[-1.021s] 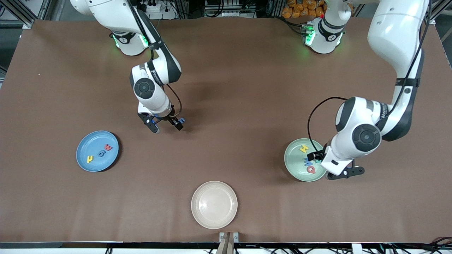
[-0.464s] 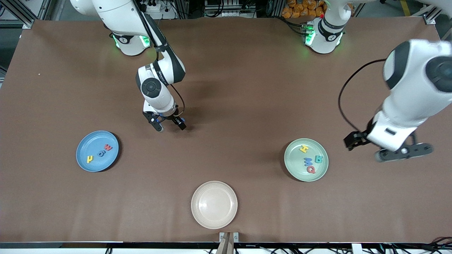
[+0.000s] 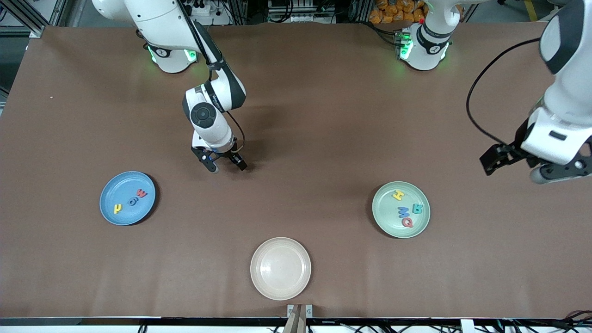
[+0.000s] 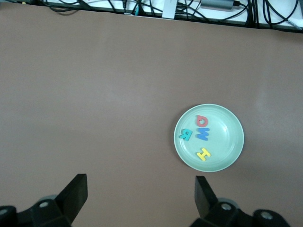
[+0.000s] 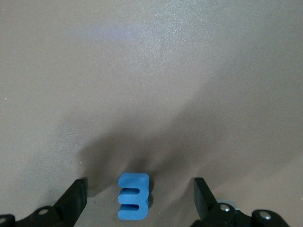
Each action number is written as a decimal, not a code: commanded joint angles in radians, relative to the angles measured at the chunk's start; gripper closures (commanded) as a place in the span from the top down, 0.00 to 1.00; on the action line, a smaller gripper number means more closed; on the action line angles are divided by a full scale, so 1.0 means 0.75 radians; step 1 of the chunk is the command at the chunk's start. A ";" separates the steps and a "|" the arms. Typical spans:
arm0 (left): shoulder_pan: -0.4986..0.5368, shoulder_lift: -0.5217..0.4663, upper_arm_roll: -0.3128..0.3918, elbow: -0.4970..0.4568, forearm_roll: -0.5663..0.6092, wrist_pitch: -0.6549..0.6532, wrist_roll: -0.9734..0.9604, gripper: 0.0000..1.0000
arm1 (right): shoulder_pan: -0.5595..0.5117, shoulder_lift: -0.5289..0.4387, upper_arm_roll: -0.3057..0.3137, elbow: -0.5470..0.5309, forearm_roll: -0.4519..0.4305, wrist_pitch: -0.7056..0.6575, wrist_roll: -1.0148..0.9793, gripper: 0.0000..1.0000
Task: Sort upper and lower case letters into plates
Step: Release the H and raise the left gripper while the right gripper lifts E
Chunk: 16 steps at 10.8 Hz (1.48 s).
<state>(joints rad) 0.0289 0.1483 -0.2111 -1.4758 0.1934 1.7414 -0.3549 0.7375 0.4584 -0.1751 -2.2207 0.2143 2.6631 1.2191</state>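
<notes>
Open brown table [image 3: 323,138] on all sides of both claws; nothing crowds either one.

Right gripper [image 3: 225,164] is down low at mid-table, arm bent steeply from its base, fingers pointing down and spread wide. A small blue letter [image 5: 134,196] lies flat on the table between the open fingers [image 5: 72,198], touching neither; nothing is gripped. It is a chunky blue foam piece, shaped like an m or E seen sideways, I can't say which.

Left gripper [image 3: 513,164] is up in the air over bare table toward the left arm's end, near the table edge, jaws wide apart and empty.

Pale green plate [image 3: 418,226] sits below and to the middle-of-table side of the left claw, well apart from it. It holds a yellow H [image 3: 397,194], blue M [image 3: 403,211], teal R [image 3: 417,208] and red Q [image 3: 407,222].

Blue plate [image 3: 111,185] lies nearer the front camera than the right claw, toward the right arm's end, with yellow, blue and red letters in it.

A cream plate [image 3: 280,291] sits near the front edge.
</notes>
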 commanded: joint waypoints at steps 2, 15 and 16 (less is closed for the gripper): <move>0.033 -0.083 -0.019 -0.039 -0.025 -0.080 0.040 1.00 | 0.037 -0.002 0.000 -0.009 0.031 0.024 0.013 0.22; 0.137 -0.171 -0.015 0.022 -0.196 -0.243 0.175 1.00 | -0.359 -0.022 -0.010 0.407 0.015 -0.457 -0.440 0.00; 0.145 -0.171 -0.015 0.035 -0.255 -0.262 0.187 1.00 | -0.432 -0.020 -0.010 0.481 0.007 -0.553 -0.536 0.00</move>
<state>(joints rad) 0.1072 0.0335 -0.2132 -1.4688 0.0610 1.5835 -0.2531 0.4871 0.4425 -0.1948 -1.9431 0.2142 2.3499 0.9063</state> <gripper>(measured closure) 0.000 0.727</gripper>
